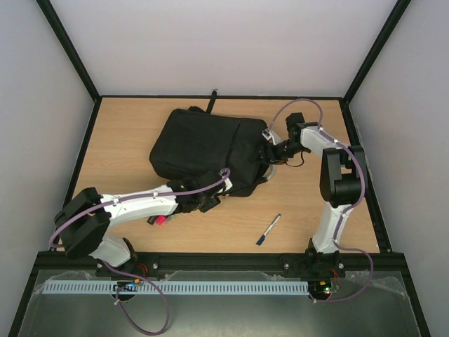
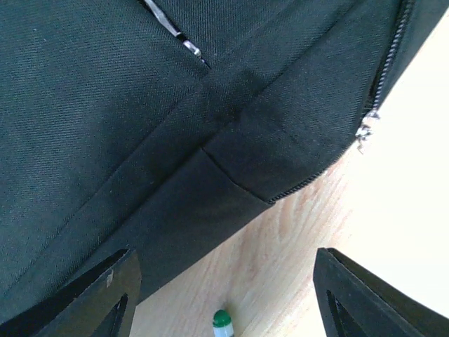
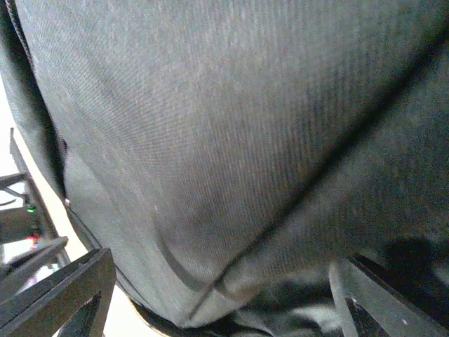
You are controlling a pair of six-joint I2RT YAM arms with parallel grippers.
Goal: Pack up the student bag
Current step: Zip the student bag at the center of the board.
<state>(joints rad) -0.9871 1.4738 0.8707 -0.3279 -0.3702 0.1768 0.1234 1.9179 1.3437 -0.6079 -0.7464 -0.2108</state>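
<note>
The student bag (image 1: 203,147) is a large black fabric bag lying flat at the table's middle back. My left gripper (image 1: 210,201) is at the bag's near edge, open and empty. In the left wrist view the bag (image 2: 140,119) fills the upper left, with a zip pull (image 2: 365,131) at its right edge, and my left gripper (image 2: 224,298) stands wide over bare wood. A green-capped marker tip (image 2: 222,321) lies between the fingers. My right gripper (image 1: 272,151) is at the bag's right edge, open. The bag fabric (image 3: 224,140) fills the right wrist view, close against my right gripper (image 3: 224,302).
A blue-capped pen (image 1: 268,229) lies on the table at the front right. A pink object (image 1: 159,220) shows under my left forearm. A black frame and grey walls bound the wooden table (image 1: 126,133). A bag strap (image 1: 212,98) reaches the back edge.
</note>
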